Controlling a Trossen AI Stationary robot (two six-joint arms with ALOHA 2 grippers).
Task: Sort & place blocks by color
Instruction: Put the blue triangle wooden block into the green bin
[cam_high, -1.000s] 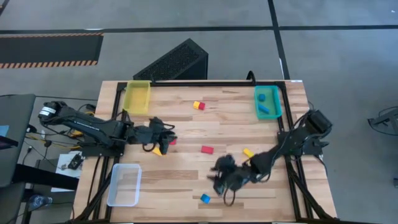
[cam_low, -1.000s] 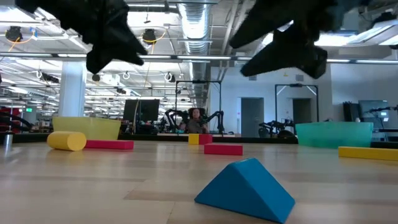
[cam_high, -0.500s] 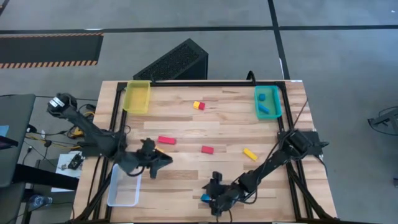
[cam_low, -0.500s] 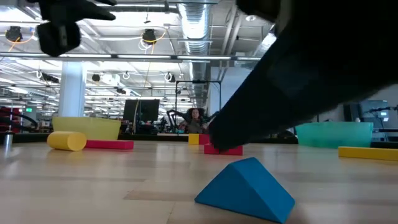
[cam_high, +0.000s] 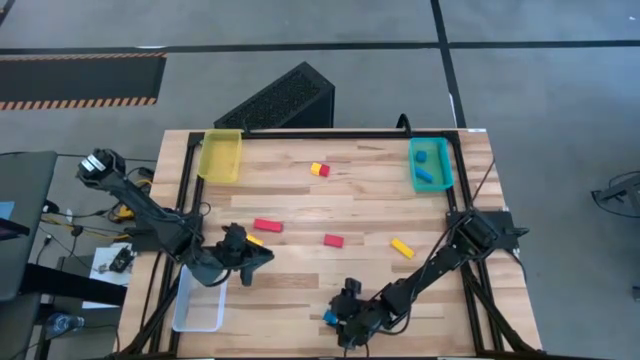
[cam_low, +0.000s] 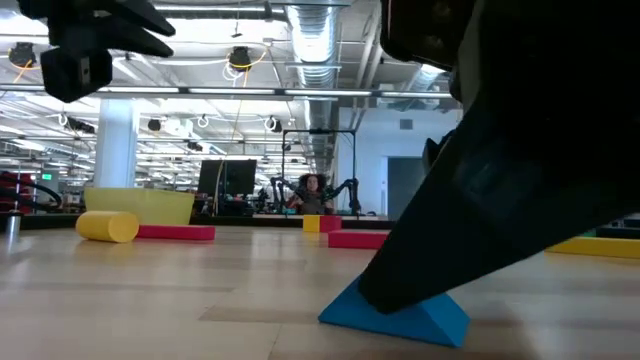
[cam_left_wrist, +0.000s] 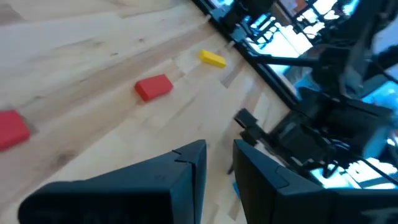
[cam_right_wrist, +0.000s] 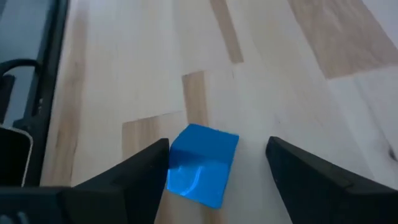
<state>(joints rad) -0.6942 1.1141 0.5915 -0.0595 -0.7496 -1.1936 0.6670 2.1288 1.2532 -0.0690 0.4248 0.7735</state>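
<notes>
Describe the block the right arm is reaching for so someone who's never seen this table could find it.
Start at the wooden table and go to its near edge, far from the yellow tray and teal tray. There the right pincer stands open around a small blue block. It is the only blue piece lying loose on the wood, and it is wedge-shaped.

Trays: three (cam_high: 220, 157) – loose blocks: seven (cam_high: 329, 318) (two more in teal tray).

Right gripper (cam_right_wrist: 217, 163) low, fingers spread (left gripper (cam_left_wrist: 219, 163) nearly closed).
</notes>
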